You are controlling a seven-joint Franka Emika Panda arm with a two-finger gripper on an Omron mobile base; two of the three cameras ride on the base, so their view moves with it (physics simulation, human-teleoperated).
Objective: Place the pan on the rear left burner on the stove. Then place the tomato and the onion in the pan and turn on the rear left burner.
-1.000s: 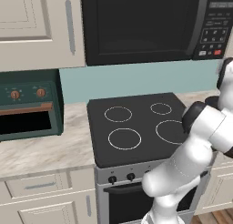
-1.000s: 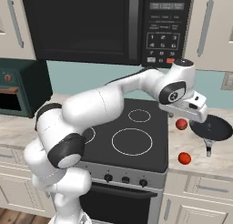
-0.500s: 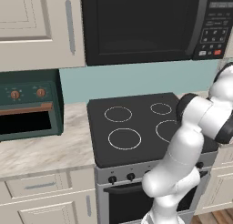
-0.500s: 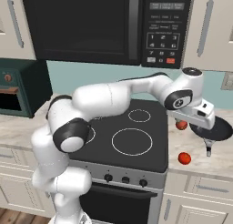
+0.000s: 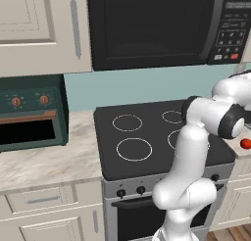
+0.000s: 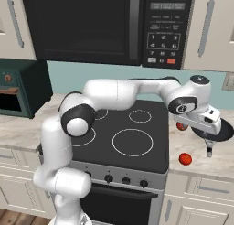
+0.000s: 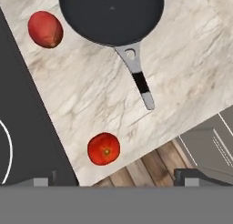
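The black pan (image 7: 111, 13) lies on the marble counter right of the stove (image 5: 147, 147), its thin handle (image 7: 139, 79) pointing toward the counter's front edge. A reddish onion (image 7: 44, 29) rests beside the pan's rim, near the stove. The tomato (image 7: 103, 149) sits close to the counter's front edge, also visible as a red ball (image 6: 184, 158). My gripper (image 6: 208, 124) hovers above the counter in front of the pan (image 6: 225, 133), open, with nothing between its fingers (image 7: 42, 180). The rear left burner (image 5: 127, 122) is a bare white ring on the black glass.
A dark green countertop oven (image 5: 29, 112) stands on the left counter. A black microwave (image 5: 152, 27) hangs over the stove. Small black knobs (image 6: 125, 180) line the silver front panel. My arm spans the stove's right half.
The arm has swung further right and stretched out, carrying the hand a little further over the counter. The pan, onion and tomato have stayed put.
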